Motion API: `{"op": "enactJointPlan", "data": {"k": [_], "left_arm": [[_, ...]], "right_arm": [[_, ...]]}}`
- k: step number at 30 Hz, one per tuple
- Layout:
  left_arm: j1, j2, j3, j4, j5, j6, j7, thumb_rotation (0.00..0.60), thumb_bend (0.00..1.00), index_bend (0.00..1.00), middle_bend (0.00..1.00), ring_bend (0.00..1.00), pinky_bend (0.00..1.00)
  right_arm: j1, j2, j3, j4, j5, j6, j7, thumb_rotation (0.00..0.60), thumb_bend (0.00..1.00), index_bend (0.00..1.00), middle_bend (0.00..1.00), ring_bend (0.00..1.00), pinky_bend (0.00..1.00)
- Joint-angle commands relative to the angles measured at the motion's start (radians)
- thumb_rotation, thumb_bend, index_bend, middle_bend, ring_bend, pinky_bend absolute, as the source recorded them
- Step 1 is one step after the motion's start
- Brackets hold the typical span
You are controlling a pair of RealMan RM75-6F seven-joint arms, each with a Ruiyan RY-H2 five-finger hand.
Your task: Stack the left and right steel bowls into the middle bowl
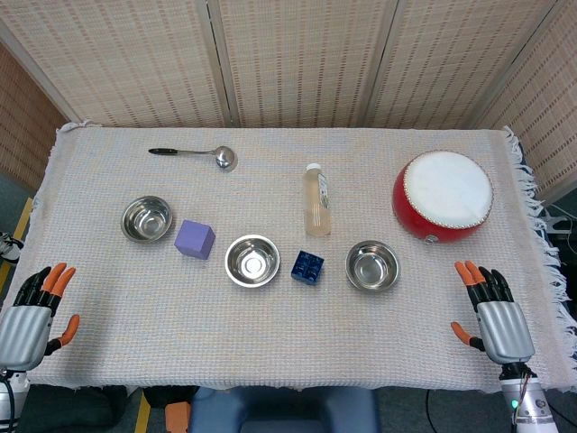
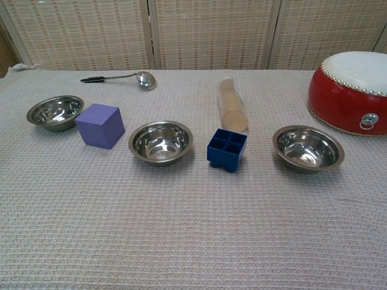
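Three steel bowls sit in a row on the cloth. The left bowl [image 1: 147, 218] [image 2: 55, 112] is beside a purple cube. The middle bowl [image 1: 251, 260] [image 2: 160, 141] is empty. The right bowl [image 1: 372, 265] [image 2: 308, 148] sits in front of the drum. My left hand [image 1: 34, 315] hovers at the near left edge of the table, fingers spread, holding nothing. My right hand [image 1: 493, 316] hovers at the near right edge, also empty with fingers apart. Both hands are far from the bowls and show only in the head view.
A purple cube [image 1: 195, 239] [image 2: 100, 125] lies between the left and middle bowls. A blue block [image 1: 307, 267] [image 2: 227, 148] lies between the middle and right bowls. A bottle [image 1: 316, 199] lies behind them, a ladle [image 1: 196, 154] far left, a red drum [image 1: 443, 196] far right.
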Motion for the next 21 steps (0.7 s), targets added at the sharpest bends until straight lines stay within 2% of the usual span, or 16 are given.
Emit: {"op": "enactJointPlan", "data": {"k": [1,7,11,14,21], "left_arm": [[-0.004,-0.005,0.0,-0.001,0.001,-0.007,0.008,0.6,0.41,0.03,0.0,0.0,0.1],[-0.046,-0.039,-0.012,0.022,-0.003,-0.063,0.016,0.6,0.41,0.03,0.0,0.0,0.1],[-0.122,-0.077,-0.06,0.063,-0.066,-0.173,0.051,0.6,0.41,0.03,0.0,0.0,0.11],[-0.184,-0.118,-0.084,0.127,-0.09,-0.256,0.027,0.6,0.41,0.03,0.0,0.0,0.11],[-0.323,-0.252,-0.129,0.327,-0.104,-0.381,-0.028,0.6,0.41,0.05,0.0,0.0,0.11]], "right_arm": [[0.0,0.004,0.0,-0.002,-0.001,-0.001,0.006,0.6,0.13,0.0,0.0,0.0,0.0],[-0.005,0.013,0.002,-0.008,-0.009,0.015,0.016,0.6,0.13,0.0,0.0,0.0,0.0],[-0.003,0.012,0.007,-0.004,0.003,0.006,0.017,0.6,0.13,0.0,0.0,0.0,0.0],[-0.002,0.009,0.015,-0.001,0.019,0.004,0.011,0.6,0.13,0.0,0.0,0.0,0.0],[0.002,-0.008,0.03,0.016,0.06,-0.012,-0.018,0.6,0.13,0.0,0.0,0.0,0.0]]}}
